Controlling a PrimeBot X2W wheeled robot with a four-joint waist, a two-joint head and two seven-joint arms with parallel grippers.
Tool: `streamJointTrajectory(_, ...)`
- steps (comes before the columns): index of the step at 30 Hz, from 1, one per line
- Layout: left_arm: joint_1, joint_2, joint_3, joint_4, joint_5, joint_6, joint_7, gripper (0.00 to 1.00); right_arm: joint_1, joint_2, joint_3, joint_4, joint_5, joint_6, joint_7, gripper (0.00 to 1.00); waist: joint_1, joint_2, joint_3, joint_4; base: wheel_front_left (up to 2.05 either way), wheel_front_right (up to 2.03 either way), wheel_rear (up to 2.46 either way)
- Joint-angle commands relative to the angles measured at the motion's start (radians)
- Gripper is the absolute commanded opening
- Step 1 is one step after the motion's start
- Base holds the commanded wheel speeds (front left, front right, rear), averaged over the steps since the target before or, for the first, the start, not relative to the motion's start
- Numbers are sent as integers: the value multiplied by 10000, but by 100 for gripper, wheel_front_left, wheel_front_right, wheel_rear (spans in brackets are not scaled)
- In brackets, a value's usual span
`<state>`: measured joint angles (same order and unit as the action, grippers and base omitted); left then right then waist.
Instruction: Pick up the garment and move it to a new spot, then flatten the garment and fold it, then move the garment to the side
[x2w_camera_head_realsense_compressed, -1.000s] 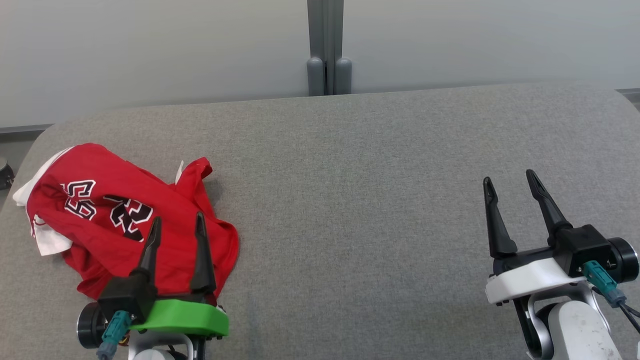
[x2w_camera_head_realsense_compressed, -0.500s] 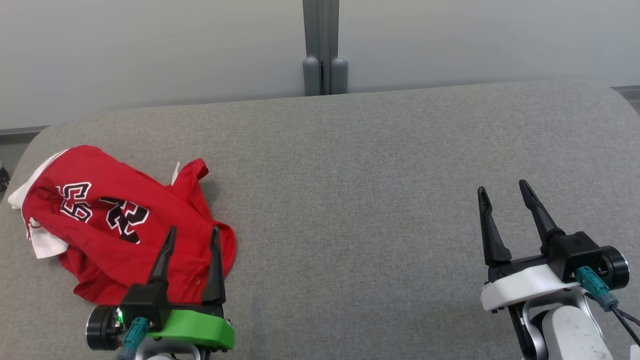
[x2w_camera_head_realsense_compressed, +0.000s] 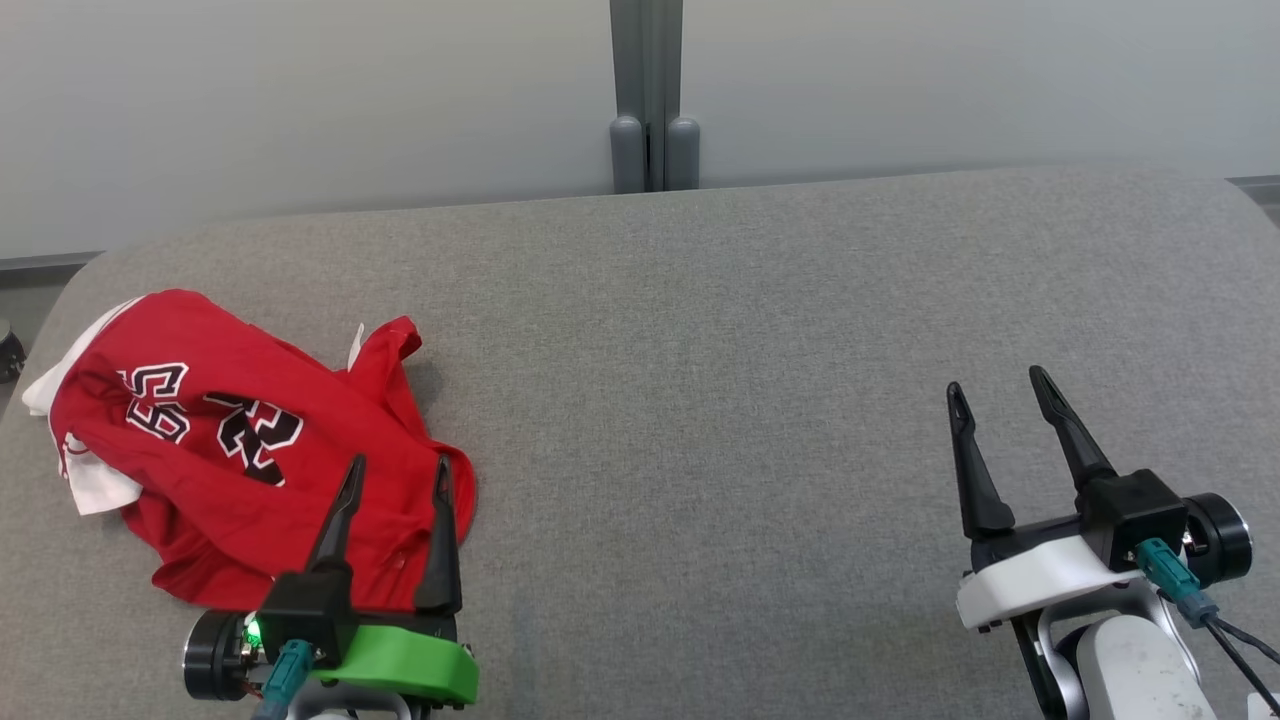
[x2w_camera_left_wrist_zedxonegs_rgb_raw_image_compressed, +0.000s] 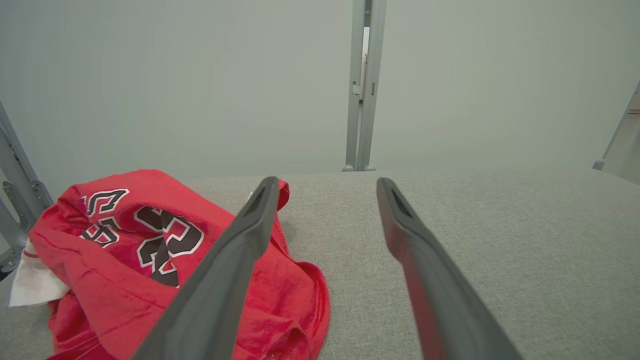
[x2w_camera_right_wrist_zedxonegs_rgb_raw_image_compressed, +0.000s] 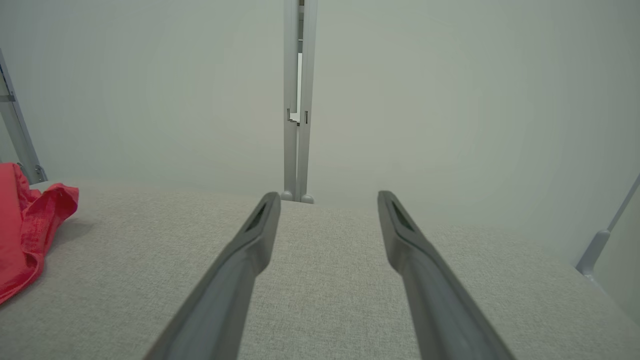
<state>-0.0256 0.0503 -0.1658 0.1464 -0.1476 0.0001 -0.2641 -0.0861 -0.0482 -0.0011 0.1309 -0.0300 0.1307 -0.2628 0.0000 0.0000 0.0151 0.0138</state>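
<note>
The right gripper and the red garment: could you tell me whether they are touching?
Apart. The head view shows the right gripper and the red garment separated by bare grey padded surface.

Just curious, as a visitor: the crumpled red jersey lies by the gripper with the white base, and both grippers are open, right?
Not quite. The red jersey lies by the left gripper, the one with the green base, as the head view shows; the white-based right gripper stands far from it. Both are open.
</note>
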Motion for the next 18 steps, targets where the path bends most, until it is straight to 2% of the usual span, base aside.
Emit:
streamJointTrajectory(1, 108, 6, 5, 13, -30, 50, -7, 100, 2, -39, 28, 31, 81, 1, -32, 100, 0, 0, -10, 12, 0, 0, 0)
streamJointTrajectory(10, 170, 7, 125, 112, -594, 48, -7, 100, 30, -36, 205, 129, 963, 1, -32, 100, 0, 0, -66, 80, 0, 0, 0)
streamJointTrajectory(18, 177, 9, 86, 224, -509, -57, -7, 100, 186, -32, 502, 193, 913, 1, -30, 100, 0, 0, -166, 448, 0, 0, 0)
